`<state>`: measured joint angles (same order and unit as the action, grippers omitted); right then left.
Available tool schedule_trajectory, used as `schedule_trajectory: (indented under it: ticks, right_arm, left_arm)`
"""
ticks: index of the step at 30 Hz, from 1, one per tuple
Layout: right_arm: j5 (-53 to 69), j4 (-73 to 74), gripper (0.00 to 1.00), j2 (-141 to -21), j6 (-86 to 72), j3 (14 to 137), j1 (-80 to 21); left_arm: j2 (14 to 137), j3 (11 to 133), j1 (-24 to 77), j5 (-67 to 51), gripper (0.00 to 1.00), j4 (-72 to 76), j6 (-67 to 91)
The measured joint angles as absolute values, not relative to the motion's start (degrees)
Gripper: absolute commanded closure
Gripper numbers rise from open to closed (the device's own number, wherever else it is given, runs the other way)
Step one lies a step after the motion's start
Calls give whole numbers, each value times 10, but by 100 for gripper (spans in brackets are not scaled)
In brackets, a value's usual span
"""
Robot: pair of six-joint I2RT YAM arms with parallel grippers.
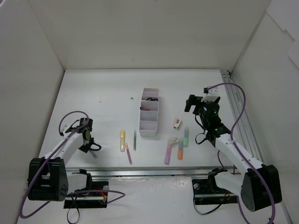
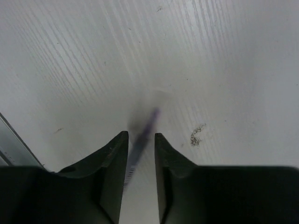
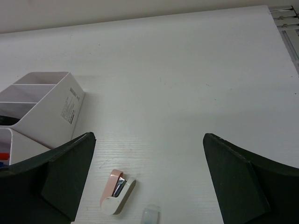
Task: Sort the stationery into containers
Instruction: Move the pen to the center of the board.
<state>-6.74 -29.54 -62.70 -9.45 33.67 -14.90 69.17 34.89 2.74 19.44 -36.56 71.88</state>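
Sorting well short of done, by the look of things. Black-handled scissors (image 1: 150, 99) already inside the white organiser tray (image 1: 147, 133), second compartment from the far end; something dark and red in the next one down, too small to name.

Left out on the bench (image 1: 93, 93), nearer than the tray: yellow highlighter (image 1: 122, 140), dark pen (image 1: 135, 140) and pink pen (image 1: 128, 154) off to its left; purple highlighter (image 1: 167, 154), orange highlighter (image 1: 180, 150), green highlighter (image 1: 186, 136), pink-and-white stapler (image 1: 177, 123) and smaller eraser (image 1: 174, 141) off to its right.

Left claw (image 2: 141, 134) low over the bench, well left of the tray, narrowed to a slot round a blurred purple pen (image 2: 150, 119); gripped or not, cannot tell. Right claw (image 3: 148, 135) spread wide, holding nothing, hovering above the pink-and-white stapler just right of the tray.

Roughly nine loose items to go, so most of the job ahead.
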Motion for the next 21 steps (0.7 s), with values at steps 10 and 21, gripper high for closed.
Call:
schedule_trajectory:
  ticks: [10, 21]
  right_arm:
    - [-69, -293, 2, -626, -95, 337, -147]
    - [-69, -292, 2, -609, -96, 337, -146]
  left_arm:
    - [699, 354, 28, 189, 100, -326, 695]
    - [701, 412, 64, 201, 32, -314, 636]
